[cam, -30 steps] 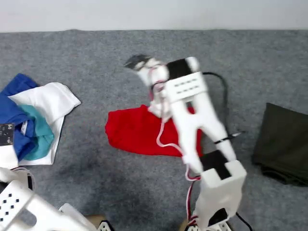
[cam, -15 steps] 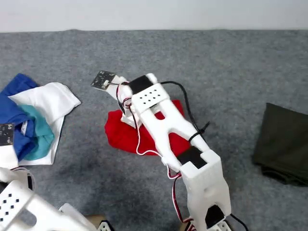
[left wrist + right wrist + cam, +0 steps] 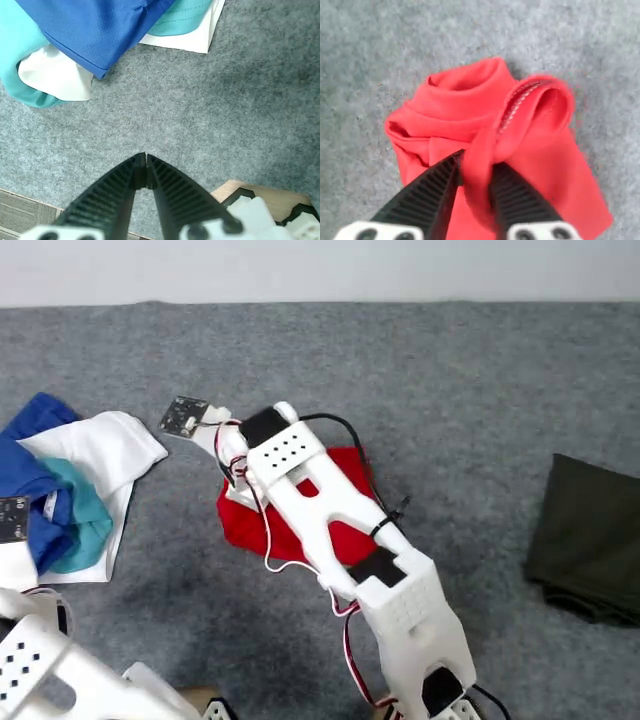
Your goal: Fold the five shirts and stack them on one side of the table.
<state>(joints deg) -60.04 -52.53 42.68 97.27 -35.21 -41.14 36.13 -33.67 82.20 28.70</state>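
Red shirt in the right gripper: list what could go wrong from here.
1. The right gripper pinches only a narrow rolled fold of the red shirt; it may slip out.
2. The shirt is bunched, so pulling could drag it as a lump rather than flatten it.

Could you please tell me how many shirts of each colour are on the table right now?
red shirt: 1
blue shirt: 1
teal shirt: 1
white shirt: 1
dark olive shirt: 1
Total: 5
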